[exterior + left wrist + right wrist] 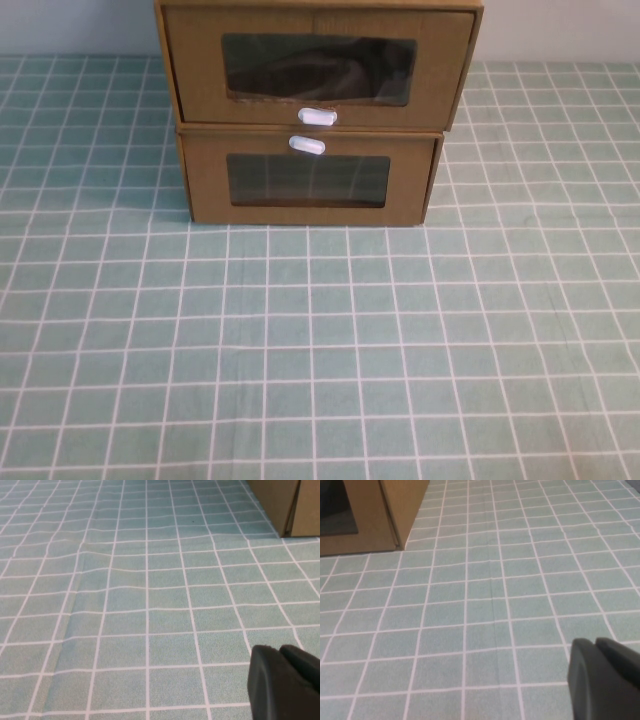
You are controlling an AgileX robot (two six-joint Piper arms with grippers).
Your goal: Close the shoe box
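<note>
The shoe box (318, 68) sits stacked on a second cardboard box (308, 180) at the far middle of the bench (320, 350), its drawer front standing out past the lower box's. It looks light and stiff; I'd push flat on the cardboard beside the window, sparing the thin plastic. My left end effector (286, 685) and right end effector (605, 680) hover low over the cloth, touching nothing; how wide they are I cannot tell.

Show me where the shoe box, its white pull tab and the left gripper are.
shoe box (200, 55): high view, cardboard front.
white pull tab (317, 116): high view, tab's middle.
left gripper (280, 652): left wrist view, between its fingertips.
</note>
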